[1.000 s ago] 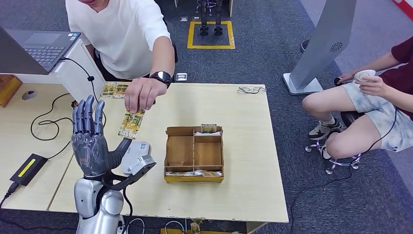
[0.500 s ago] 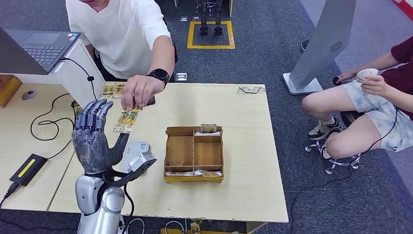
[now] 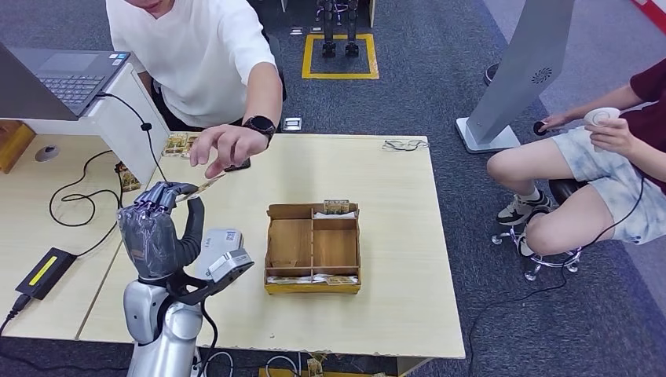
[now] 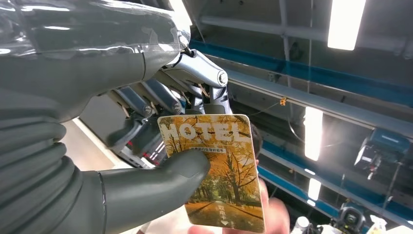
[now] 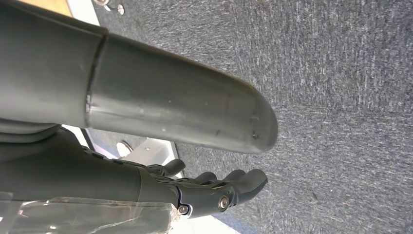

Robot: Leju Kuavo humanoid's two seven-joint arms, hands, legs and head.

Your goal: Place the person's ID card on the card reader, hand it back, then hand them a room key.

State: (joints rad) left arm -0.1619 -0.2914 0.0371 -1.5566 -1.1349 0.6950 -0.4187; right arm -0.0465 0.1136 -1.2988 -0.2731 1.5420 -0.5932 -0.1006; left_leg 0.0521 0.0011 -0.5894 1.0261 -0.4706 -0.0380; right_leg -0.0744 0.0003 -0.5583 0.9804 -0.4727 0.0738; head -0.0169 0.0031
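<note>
Autumn-yellow, the HOTEL-printed card is pinched between thumb and fingers of the left hand, raised just beside the card reader with the person's hand hovering near; reading and the return handovers seemingly remain, while the right hand hangs empty, fingers loosely curled.
</note>
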